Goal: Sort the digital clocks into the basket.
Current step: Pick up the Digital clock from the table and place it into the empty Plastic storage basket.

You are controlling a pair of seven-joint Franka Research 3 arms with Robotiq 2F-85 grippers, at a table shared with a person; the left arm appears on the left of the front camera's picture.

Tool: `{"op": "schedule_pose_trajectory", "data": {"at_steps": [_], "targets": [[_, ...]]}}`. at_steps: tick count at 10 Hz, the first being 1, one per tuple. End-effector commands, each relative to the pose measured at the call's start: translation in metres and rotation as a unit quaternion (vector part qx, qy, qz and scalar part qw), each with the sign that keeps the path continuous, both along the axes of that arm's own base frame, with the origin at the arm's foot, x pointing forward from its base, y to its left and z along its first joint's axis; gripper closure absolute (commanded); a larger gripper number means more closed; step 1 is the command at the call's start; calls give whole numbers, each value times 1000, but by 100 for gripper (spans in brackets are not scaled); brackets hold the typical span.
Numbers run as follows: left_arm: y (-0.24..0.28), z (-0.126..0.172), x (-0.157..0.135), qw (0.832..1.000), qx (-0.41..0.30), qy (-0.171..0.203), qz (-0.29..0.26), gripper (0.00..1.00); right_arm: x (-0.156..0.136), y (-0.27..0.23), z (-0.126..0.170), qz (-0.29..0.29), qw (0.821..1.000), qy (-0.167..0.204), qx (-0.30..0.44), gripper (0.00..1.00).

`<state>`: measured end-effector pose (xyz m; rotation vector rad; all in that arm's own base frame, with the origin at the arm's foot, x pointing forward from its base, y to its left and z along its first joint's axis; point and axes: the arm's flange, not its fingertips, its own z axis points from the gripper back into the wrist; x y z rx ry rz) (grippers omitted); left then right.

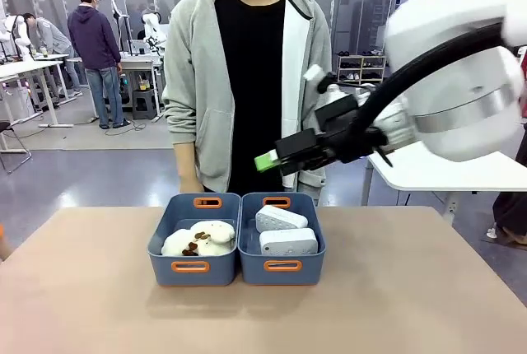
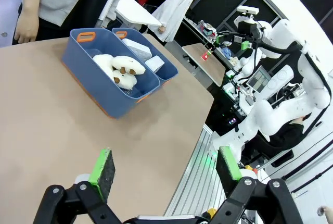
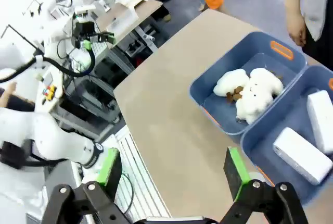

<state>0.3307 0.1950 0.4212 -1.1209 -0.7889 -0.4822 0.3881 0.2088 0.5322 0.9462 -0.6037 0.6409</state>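
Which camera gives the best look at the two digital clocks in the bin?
The front view: both digital clocks lie in full sight in the right-hand blue bin, one leaning on the other. The right wrist view shows both large but cut by the picture edge. In the left wrist view they sit far off, partly behind the bin wall.

Tabletop (image 1: 412,288) bare round bins (image 1: 237,267) — person (image 1: 247,82) behind.

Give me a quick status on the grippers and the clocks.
Left gripper open, empty, hanging over the table. Right gripper open, empty, above the bins. Both digital clocks lie in the right basket; plush toys in the left bin. Nothing in the way.
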Motion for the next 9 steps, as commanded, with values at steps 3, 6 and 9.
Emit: {"op": "schedule_pose_trajectory", "data": {"at_steps": [3, 6, 9], "targets": [[-1, 3, 0, 1000, -4, -2, 5, 0, -13, -110, -12, 18, 964, 200, 174, 0], [-1, 3, 0, 1000, -4, -2, 5, 0, -49, -244, -33, -74, 931, 263, 243, 0], [-1, 3, 0, 1000, -4, -2, 5, 0, -119, -340, -48, -180, 923, 248, 231, 0]]}}
